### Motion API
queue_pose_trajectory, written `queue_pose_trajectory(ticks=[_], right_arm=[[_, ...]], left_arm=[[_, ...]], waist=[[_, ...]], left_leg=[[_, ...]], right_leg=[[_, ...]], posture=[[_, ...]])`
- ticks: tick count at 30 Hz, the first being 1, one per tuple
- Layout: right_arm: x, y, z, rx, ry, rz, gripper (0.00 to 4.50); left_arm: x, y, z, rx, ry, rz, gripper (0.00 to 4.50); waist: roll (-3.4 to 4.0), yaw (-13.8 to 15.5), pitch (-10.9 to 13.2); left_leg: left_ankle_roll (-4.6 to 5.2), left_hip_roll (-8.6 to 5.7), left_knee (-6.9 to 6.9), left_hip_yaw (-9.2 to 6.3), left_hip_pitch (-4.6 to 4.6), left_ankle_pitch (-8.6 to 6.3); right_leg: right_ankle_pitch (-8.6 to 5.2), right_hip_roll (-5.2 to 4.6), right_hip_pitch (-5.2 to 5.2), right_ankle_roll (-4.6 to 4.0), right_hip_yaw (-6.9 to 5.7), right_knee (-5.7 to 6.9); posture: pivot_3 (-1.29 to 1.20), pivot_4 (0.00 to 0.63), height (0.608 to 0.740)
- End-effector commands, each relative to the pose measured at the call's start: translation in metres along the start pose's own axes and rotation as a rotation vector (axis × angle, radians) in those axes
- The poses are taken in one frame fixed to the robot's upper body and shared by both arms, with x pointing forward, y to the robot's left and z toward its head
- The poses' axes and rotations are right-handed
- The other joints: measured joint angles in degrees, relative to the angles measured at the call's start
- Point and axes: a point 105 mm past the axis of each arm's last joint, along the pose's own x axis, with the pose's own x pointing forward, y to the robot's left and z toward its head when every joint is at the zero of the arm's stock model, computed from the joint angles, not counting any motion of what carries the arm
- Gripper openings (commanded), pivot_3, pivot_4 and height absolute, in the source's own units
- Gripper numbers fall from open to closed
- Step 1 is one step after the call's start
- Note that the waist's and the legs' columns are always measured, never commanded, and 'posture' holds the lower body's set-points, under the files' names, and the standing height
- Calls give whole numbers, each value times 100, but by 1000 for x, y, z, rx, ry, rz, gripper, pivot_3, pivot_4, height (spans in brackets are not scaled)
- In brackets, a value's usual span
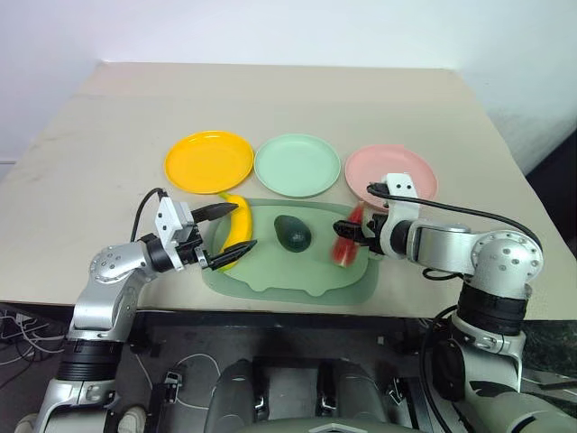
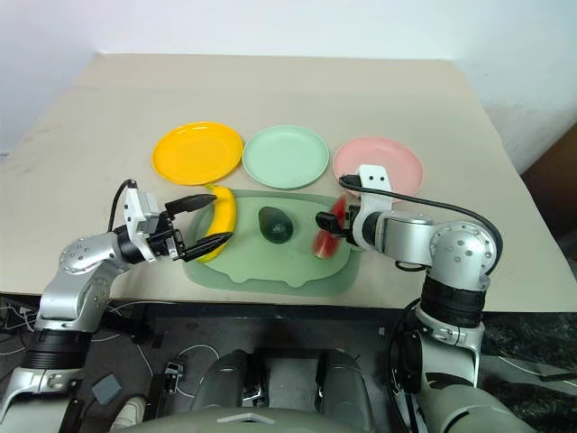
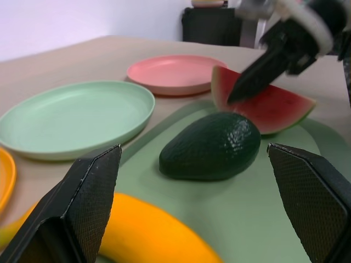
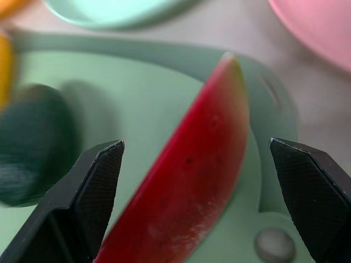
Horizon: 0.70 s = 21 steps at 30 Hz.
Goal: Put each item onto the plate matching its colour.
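- The banana [image 1: 237, 227], avocado [image 1: 292, 233] and watermelon wedge [image 1: 346, 240] all lie on the pale green tray [image 1: 297, 280]: banana at the tray's left end, avocado in the middle, wedge at the right end.
- Just beyond the tray's far edge stand the three plates in a row: the yellow-orange plate [image 1: 208, 161] past the banana, the mint green plate [image 1: 297, 164] past the avocado, the pink plate [image 1: 390, 171] past the wedge. Each plate holds nothing.
- The left gripper [image 1: 227, 233] is at the tray's left end, fingers wide apart above the banana, not clamped.
- The right gripper [image 1: 352, 225] is at the tray's right end, fingers spread wide over the wedge, gripping nothing.
- The tray rests on the beige table [image 1: 108, 135].
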Motion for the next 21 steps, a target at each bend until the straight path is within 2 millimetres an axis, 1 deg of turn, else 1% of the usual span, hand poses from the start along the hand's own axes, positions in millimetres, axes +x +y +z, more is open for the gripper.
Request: queue_pose_trajectory(ticks=[1,2,7,11,13,21], right_arm=[[-1,7,7,-89,27,-1,4500],[0,8,5,-109,46,3,4500],[-2,15,-3,-258,132,20,4500],[-4,18,-8,-304,173,48,4500],[-6,19,-10,-331,185,49,4500],[-6,28,-12,-395,195,64,4500]], left_arm=[[3,4,4,29,-25,15,4474],[3,5,3,27,-29,21,4474],[6,3,0,27,-30,21,4474],[6,3,-1,26,-24,16,4474],[7,4,0,0,-39,21,4474],[11,0,6,-51,-46,-20,4474]], waist=[[1,-5,1],[1,-5,1],[0,-4,1],[0,-3,1],[0,-5,1],[0,-2,1]], left_leg=[[-6,0,0,1,0,3],[-18,0,-1,1,0,10],[-17,1,-2,-1,0,10],[-12,1,-2,-1,0,7],[6,2,-2,-1,0,-4],[6,3,-2,-1,0,-3]], right_leg=[[0,0,0,0,1,0],[0,0,-1,0,1,0],[0,0,-1,0,2,-1],[0,-1,0,0,2,-2],[0,-1,0,0,2,-2],[0,-1,0,1,2,-2]], posture=[[0,150,695],[0,150,695],[0,150,695],[0,150,695],[0,150,695],[0,150,695]])
